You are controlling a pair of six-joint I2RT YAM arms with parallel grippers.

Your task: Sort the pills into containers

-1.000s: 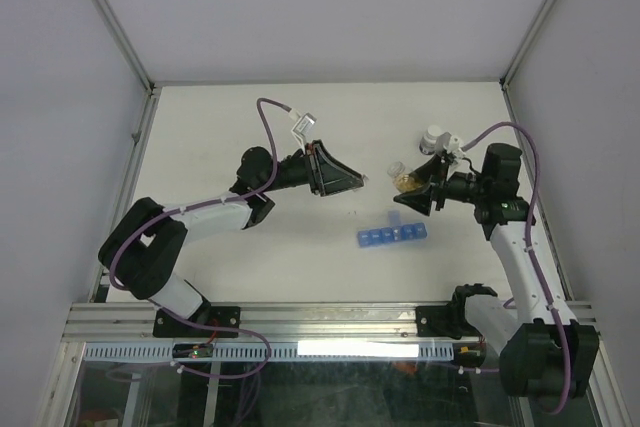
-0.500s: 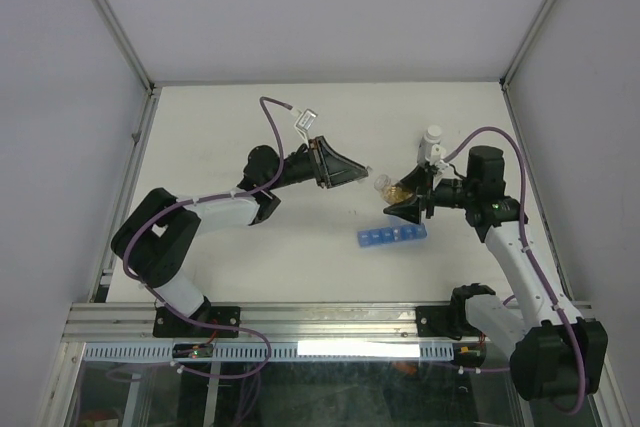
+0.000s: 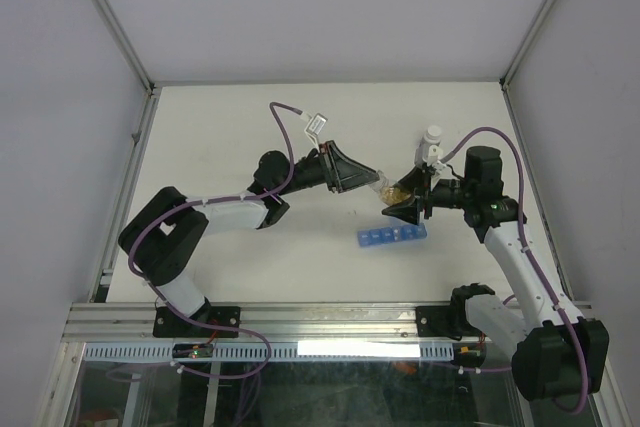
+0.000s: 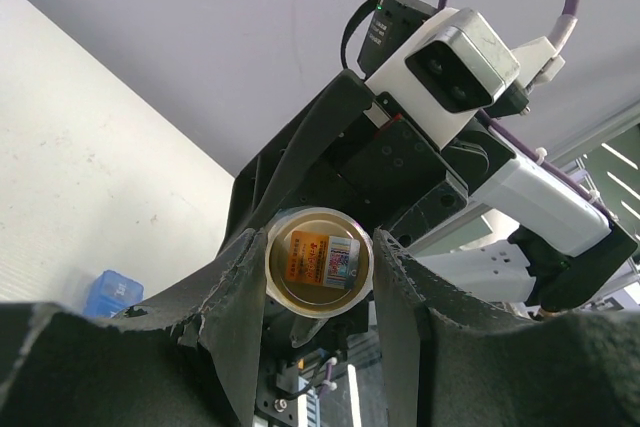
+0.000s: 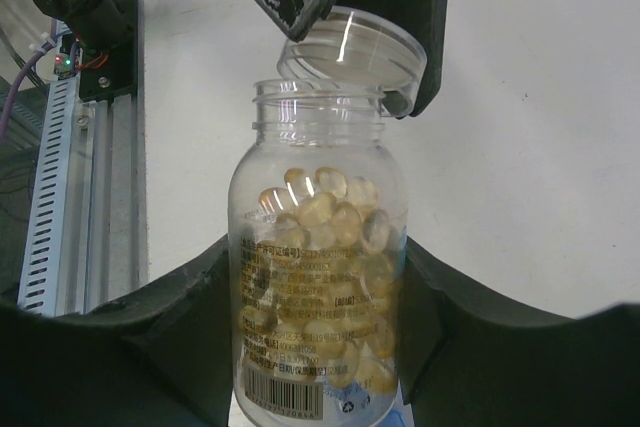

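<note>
My right gripper [image 5: 316,252] [image 3: 400,201] is shut on a clear labelled bottle [image 5: 318,277] [image 3: 392,190], held above the table. The bottle is filled with pale yellow pills [image 5: 330,212]. Its mouth is uncovered. My left gripper [image 4: 318,259] [image 3: 376,179] is shut on the bottle's clear round cap [image 5: 348,47] [image 4: 318,259]. The cap sits tilted just beyond the mouth, a little to one side. The containers, a narrow blue pill organizer [image 3: 392,237] [image 4: 112,294], lie on the table just below the two grippers.
A small white-capped bottle [image 3: 432,137] stands behind the right gripper. The right arm's camera housing [image 4: 455,52] shows in the left wrist view beyond the cap. Walls [image 3: 80,147] close in the table, and a metal rail [image 3: 330,319] runs along its near edge.
My left arm has reached to the right, bringing the cap up to the bottle's mouth. The right gripper shifted slightly left with the bottle early on, then held still.
</note>
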